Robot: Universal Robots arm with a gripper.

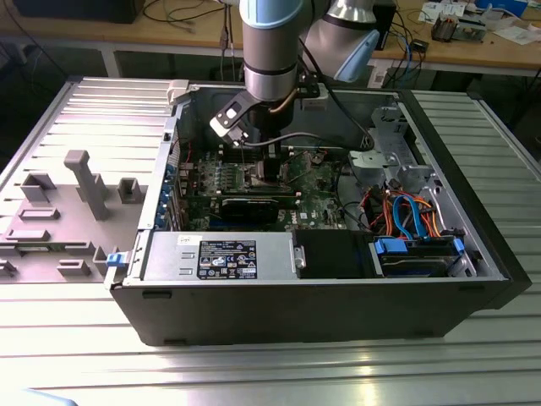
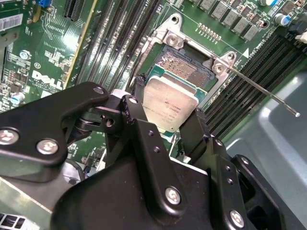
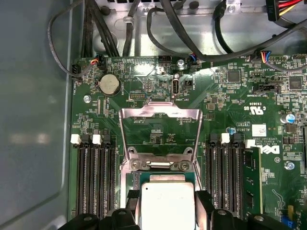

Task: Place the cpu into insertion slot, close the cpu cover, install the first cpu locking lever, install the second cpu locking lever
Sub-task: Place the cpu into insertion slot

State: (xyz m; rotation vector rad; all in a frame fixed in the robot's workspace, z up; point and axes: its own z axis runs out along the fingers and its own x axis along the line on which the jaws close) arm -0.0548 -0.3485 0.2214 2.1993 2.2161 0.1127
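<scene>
The cpu (image 2: 169, 109) hangs in hand (image 2: 169, 98) over insertion slot (image 2: 184, 67).

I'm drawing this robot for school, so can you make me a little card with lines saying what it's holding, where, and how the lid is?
gripper: shut on the cpu
cpu place: over the insertion slot, some gold contacts showing
cpu cover: flipped open
lever rod: unlatched, sticking out from the slot's corner
where: inside an open computer case

One cpu (image 2: 170, 108), one insertion slot (image 2: 184, 67), one cpu cover (image 3: 160, 112).
</scene>
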